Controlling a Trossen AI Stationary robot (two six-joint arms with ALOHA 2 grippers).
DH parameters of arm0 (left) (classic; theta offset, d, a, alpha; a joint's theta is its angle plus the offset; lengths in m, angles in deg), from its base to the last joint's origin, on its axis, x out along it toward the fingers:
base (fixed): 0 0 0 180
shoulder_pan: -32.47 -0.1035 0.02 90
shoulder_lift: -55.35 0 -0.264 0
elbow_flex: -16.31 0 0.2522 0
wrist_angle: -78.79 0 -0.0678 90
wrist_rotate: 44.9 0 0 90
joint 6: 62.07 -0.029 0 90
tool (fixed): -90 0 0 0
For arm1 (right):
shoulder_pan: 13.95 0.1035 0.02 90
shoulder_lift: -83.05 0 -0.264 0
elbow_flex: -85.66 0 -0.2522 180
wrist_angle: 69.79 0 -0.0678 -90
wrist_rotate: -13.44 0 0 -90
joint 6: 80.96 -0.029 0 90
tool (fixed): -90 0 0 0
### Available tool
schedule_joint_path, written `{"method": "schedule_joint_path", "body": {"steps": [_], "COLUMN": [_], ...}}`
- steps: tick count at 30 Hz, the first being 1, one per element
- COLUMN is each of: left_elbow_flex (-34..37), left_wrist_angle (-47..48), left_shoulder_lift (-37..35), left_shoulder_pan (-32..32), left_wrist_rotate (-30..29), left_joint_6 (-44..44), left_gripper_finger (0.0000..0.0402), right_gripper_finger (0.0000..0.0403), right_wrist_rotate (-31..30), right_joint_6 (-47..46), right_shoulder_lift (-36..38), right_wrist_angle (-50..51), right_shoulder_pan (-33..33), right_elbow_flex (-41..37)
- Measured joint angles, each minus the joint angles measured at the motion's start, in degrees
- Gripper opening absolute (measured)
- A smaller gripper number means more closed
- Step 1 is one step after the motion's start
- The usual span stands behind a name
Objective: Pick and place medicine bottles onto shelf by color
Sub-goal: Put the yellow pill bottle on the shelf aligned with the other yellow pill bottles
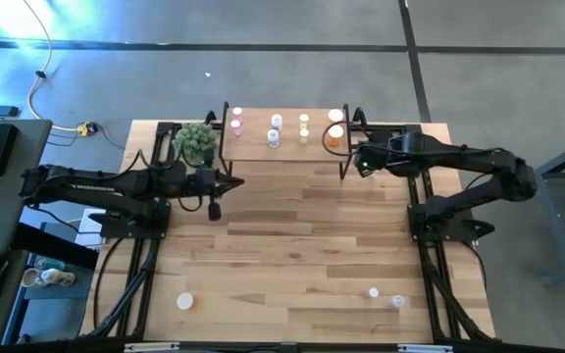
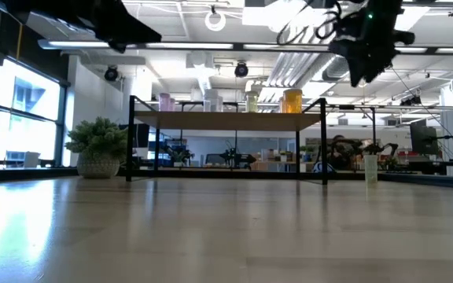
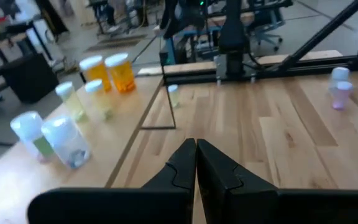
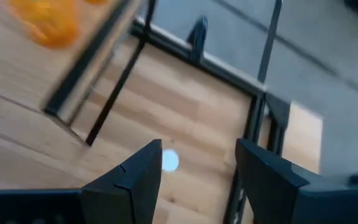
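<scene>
Eight medicine bottles (image 1: pixel 304 126) on shelf (image 1: pixel 287 147); right gripper (image 1: pixel 353 159) half open, empty; left gripper (image 1: pixel 239 182) closed, empty

Orange bottles (image 3: pixel 120 72) (white caps), black-legged shelf (image 2: pixel 226 120)

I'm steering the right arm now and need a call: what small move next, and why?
Probably lower the open right hand onto the white-capped bottle showing on the table between its fingers, beside the shelf. The hand holds nothing, and that bottle isn't shelved yet.

Light wooden shelf (image 1: pixel 287 147); glossy wooden table (image 1: pixel 292 255)
</scene>
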Motion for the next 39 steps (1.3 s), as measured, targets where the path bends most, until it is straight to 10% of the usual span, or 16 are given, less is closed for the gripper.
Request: {"method": "schedule_joint_path", "body": {"steps": [21,39], "left_elbow_flex": [0.0,0.0], "left_wrist_angle": [-0.3,0.0], "left_shoulder_lift": [-2.9,-2.9], "left_shoulder_pan": [0.0,0.0], "left_wrist_rotate": [-2.1,-5.7], "left_joint_6": [-7.3,-6.6], "left_gripper_finger": [0.0006,0.0021], "right_gripper_finger": [0.0196,0.0196], "right_wrist_rotate": [20.1,18.5], "right_joint_6": [-18.7,-13.8], "right_shoulder_lift": [6.2,6.2], "right_wrist_angle": [-9.8,-25.4], "right_shoulder_pan": [-3.0,-5.6], "right_elbow_flex": [-19.0,-29.3]}}
